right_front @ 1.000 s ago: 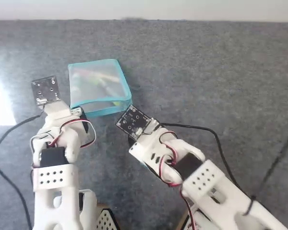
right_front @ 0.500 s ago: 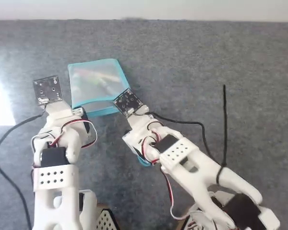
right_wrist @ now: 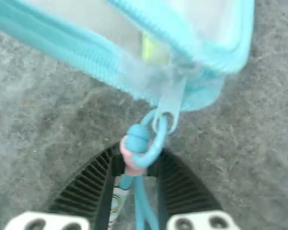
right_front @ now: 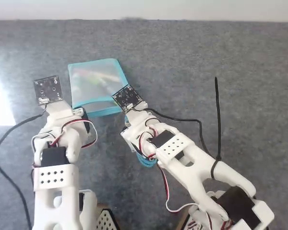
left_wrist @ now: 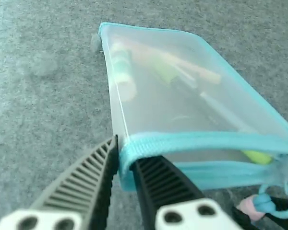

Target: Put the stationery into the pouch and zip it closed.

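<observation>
A translucent pouch (right_front: 93, 86) with teal trim lies on the grey table, several pens and markers (left_wrist: 168, 72) showing through its wall. My left gripper (left_wrist: 124, 149) is shut on the pouch's near left corner; in the high view, the left gripper (right_front: 80, 114) sits at that corner. My right gripper (right_wrist: 137, 165) is shut on the teal zipper cord (right_wrist: 145, 143) with its pink bead. The cord hangs from the zip slider (right_wrist: 169, 108) at the pouch's near right corner. From above, the right gripper (right_front: 126, 112) lies mostly under its camera board.
Grey speckled tabletop (right_front: 216, 57) spreads out around the pouch. A black cable (right_front: 217, 120) loops off the right arm, and another cable (right_front: 5, 139) trails left of the left arm. A pale wall edge runs along the far side.
The right arm has swung forward and left, bringing its gripper up to the pouch's near right corner. Its black cable swung with it. The left arm and pouch stayed almost still.
</observation>
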### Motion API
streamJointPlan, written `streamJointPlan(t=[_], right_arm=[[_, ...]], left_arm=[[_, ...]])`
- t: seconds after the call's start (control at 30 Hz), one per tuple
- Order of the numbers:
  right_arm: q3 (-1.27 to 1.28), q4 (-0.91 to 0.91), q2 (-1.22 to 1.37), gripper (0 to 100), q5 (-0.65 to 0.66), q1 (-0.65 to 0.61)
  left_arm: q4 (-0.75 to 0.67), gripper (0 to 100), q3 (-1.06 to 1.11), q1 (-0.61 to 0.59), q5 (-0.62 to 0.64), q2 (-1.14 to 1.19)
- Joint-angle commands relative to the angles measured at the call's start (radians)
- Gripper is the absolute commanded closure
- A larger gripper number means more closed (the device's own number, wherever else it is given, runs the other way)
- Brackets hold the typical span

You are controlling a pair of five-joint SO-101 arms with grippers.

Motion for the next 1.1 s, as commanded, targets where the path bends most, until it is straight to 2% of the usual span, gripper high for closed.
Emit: streamJointPlan(t=[0.0, 0.17, 0.27, 0.47, 0.63, 0.77, 0.9, 1.07], right_arm=[[-0.08, 0.099, -0.085, 99.1, 0.034, 0.021], [-0.167, 0.349, -0.338, 99.1, 0.034, 0.036], [-0.184, 0.437, -0.498, 99.1, 0.095, 0.018], [-0.195, 0.524, -0.688, 99.1, 0.212, -0.104], [-0.198, 0.565, -0.736, 99.1, 0.258, -0.24], [-0.195, 0.572, -0.736, 99.1, 0.276, -0.294], [-0.193, 0.644, -0.745, 99.1, 0.279, -0.222], [-0.196, 0.684, -0.745, 99.1, 0.279, -0.114]], left_arm=[[-0.006, 99, -0.047, 0.009, -0.003, 0.0], [-0.006, 99, -0.025, 0.095, -0.041, -0.005], [-0.006, 99, -0.021, 0.143, -0.055, -0.005], [-0.043, 99, 0.021, 0.252, -0.097, 0.0], [-0.041, 99, 0.024, 0.29, -0.098, 0.003], [-0.041, 99, 0.033, 0.318, -0.118, 0.003], [-0.037, 99, 0.033, 0.307, -0.114, -0.006], [-0.029, 99, 0.012, 0.232, -0.1, -0.006]])
